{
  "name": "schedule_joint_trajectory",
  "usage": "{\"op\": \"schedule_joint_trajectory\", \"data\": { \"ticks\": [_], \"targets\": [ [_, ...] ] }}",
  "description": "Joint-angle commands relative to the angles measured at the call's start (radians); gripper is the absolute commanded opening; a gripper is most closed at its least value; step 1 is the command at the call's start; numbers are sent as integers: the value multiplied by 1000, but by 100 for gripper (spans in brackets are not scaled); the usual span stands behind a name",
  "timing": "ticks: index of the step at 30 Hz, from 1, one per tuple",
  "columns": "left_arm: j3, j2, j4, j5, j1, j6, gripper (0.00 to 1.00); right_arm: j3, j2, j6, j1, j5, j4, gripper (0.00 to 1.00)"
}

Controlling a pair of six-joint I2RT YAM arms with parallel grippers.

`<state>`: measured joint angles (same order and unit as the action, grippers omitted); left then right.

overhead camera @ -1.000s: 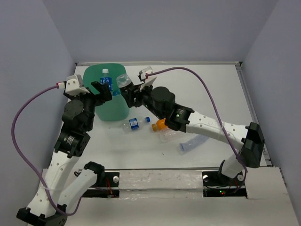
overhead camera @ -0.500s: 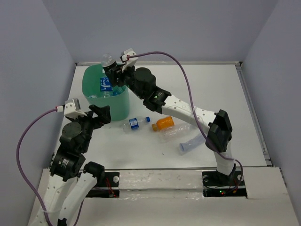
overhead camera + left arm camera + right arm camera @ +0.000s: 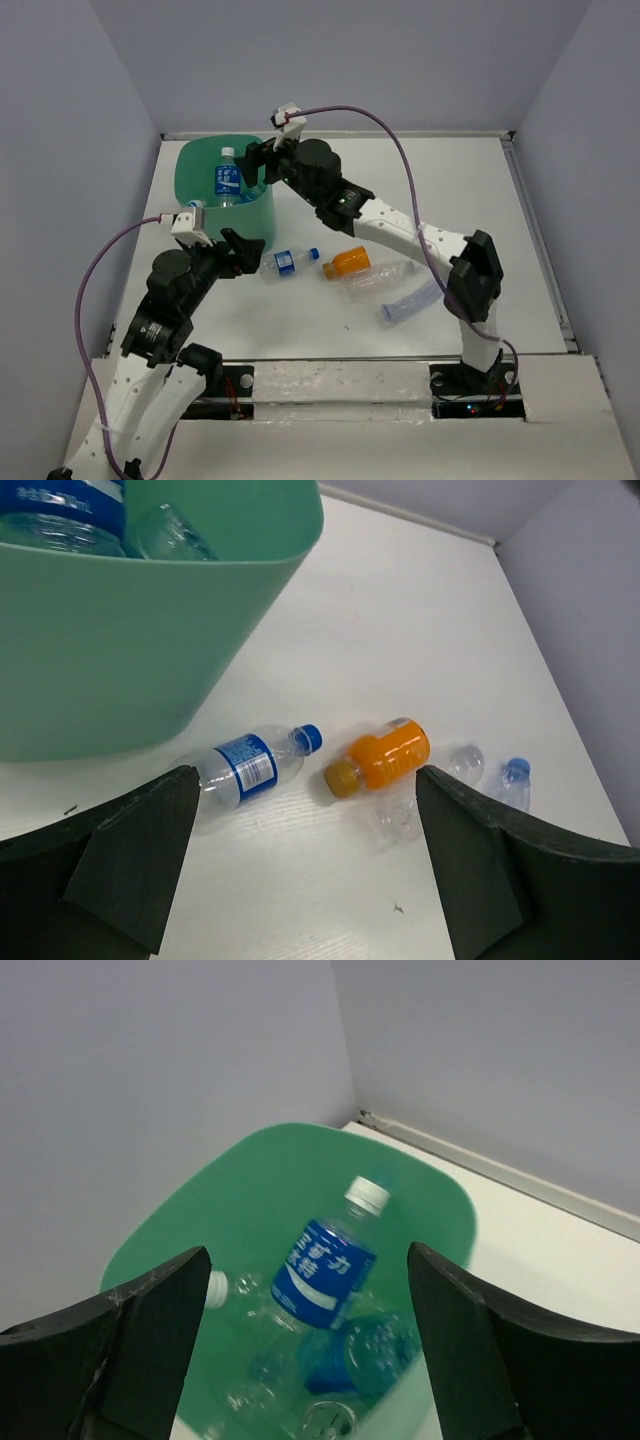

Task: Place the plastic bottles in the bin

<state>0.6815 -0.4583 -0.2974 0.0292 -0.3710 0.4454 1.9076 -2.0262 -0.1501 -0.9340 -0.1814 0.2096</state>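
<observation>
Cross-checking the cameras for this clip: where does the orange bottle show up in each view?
Top external: the orange bottle lies near the centre, just right of the blue-labelled clear bottle.
Left wrist: the orange bottle is slightly right of centre, lying on its side.
Right wrist: not in it.
Shared landmark: the green bin, upper left in the top view, upper left in the left wrist view, centre in the right wrist view.

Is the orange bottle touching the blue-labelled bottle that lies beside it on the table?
Apart. In the left wrist view, bare white table shows between the cap of the blue-labelled bottle and the cap of the orange bottle.
</observation>
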Motion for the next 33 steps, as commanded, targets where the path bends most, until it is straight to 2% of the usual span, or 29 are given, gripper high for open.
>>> {"op": "schedule_joint_trajectory", "data": {
  "ticks": [1, 2, 3, 5, 6, 7, 9, 10, 13, 16, 17, 20, 21, 23, 27, 30, 33],
  "targets": [
    [-16, -68, 104, 176, -12, -54, 99, -180, 245, -46, 37, -42, 51, 75],
    [-11, -101, 125, 181, -28, -57, 99, -235, 339, -55, 46, -61, 51, 72],
    [-8, -118, 136, 176, -51, -56, 99, -363, 390, -83, 60, -84, 50, 69],
    [7, -181, 181, 102, -172, -47, 99, -506, 542, -124, 78, -102, 50, 60],
    [25, -206, 191, 60, -227, -40, 99, -653, 590, -169, 99, -119, 48, 57],
    [36, -265, 210, -16, -324, -40, 99, -720, 636, -196, 110, -128, 37, 52],
    [55, -330, 233, -80, -394, -40, 99, -842, 764, -256, 129, -171, -22, 49],
    [67, -392, 268, -104, -422, -46, 99, -958, 809, -314, 142, -212, -63, 47],
    [91, -520, 358, -124, -512, -85, 99, -1137, 981, -422, 168, -304, -153, 45],
    [144, -629, 403, -161, -615, -141, 99, -1220, 1104, -492, 193, -384, -301, 46],
    [200, -710, 412, -164, -638, -193, 99, -1258, 1173, -505, 202, -448, -361, 56],
    [320, -866, 417, -117, -704, -279, 99, -1308, 1242, -549, 273, -533, -456, 73],
    [343, -902, 423, -97, -712, -339, 99, -1312, 1247, -563, 294, -533, -479, 76],
    [398, -1004, 457, -54, -717, -376, 99, -1326, 1258, -595, 337, -521, -515, 78],
    [497, -1177, 460, -34, -715, -481, 99, -1348, 1322, -617, 455, -504, -550, 76],
    [620, -1301, 402, 6, -715, -522, 99, -1355, 1415, -591, 480, -498, -556, 73],
    [664, -1378, 376, -9, -714, -534, 99, -1358, 1478, -585, 480, -501, -579, 72]
  ]
}}
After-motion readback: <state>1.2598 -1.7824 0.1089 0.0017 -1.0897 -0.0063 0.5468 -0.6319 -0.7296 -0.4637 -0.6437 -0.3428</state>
